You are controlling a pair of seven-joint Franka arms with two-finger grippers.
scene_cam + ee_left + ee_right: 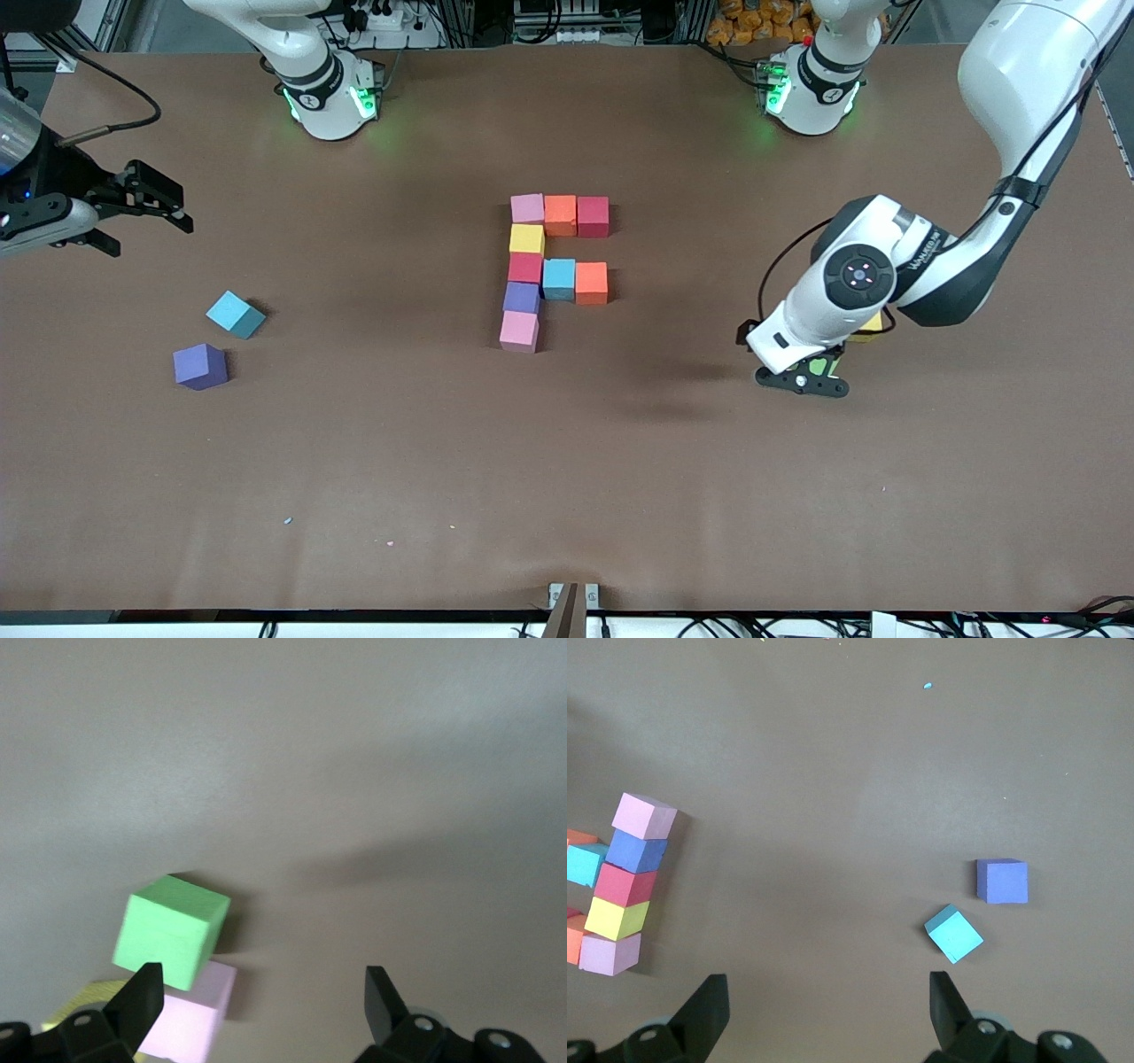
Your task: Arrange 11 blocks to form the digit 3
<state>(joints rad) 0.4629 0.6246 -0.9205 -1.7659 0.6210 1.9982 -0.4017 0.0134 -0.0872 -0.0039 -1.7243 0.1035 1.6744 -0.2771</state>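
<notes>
Nine blocks form a figure mid-table: a pink, orange and red bar, a spine of yellow, red, purple and pink, and a light blue and orange bar. My left gripper is well above the table at the left arm's end, open, next to a green block that overlaps a pink block. A yellow block peeks out under that arm. My right gripper hangs open, holding nothing.
Two loose blocks lie at the right arm's end of the table: a light blue one and a purple one nearer the front camera. Small crumbs dot the brown tabletop near its front edge.
</notes>
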